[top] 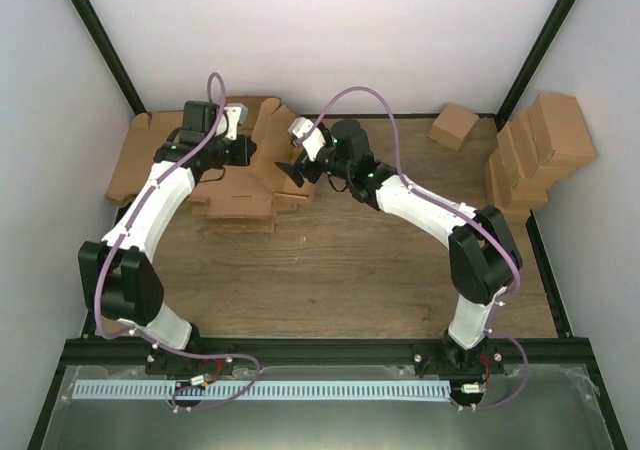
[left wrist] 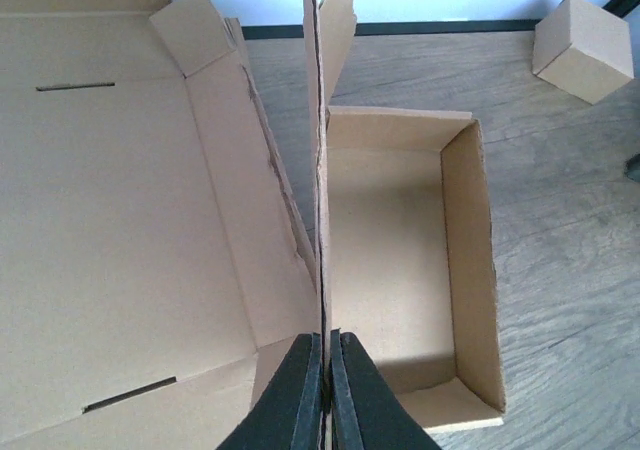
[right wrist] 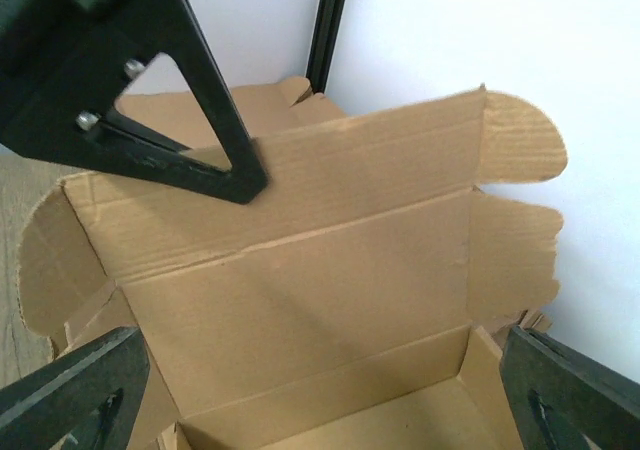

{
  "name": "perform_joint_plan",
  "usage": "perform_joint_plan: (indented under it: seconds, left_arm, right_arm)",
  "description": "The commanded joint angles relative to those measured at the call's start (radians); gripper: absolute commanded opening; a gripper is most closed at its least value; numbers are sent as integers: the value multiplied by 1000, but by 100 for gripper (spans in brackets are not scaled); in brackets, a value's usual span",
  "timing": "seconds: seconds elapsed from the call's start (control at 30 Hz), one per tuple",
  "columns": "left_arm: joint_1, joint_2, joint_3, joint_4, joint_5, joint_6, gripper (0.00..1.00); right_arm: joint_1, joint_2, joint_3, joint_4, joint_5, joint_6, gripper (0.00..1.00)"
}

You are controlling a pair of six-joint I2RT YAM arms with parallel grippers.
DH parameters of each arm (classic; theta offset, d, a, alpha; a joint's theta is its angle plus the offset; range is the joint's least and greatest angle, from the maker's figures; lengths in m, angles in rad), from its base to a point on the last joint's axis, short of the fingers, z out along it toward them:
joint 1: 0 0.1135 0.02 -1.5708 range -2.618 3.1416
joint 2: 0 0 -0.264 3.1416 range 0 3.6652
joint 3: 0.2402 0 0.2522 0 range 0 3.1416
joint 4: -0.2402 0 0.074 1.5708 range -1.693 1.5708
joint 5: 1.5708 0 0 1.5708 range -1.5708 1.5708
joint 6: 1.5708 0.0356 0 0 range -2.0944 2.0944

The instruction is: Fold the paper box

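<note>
One half-folded paper box [top: 268, 175] sits at twelve o'clock on the table [top: 350, 270], tray walls up, lid panel upright; next, seemingly, that lid must tip over the tray along its crease. Left gripper [left wrist: 326, 395], pressed together, pinches the panel's edge from nine o'clock; right gripper [top: 290, 173], spread wide, faces it from three. Both arms arch forward.
</note>
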Motion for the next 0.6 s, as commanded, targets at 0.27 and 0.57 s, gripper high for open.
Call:
perform_joint_plan:
  seconds: [0.27,0.57]
  left_arm:
    - [2,-185,-184,166,-11,3,4]
    - [2,-245,-241,195,-13,17,4]
  right_arm:
    - [30,-81,-74,69,-7,1,100]
    - [59,-11,49,-24,-35,13,100]
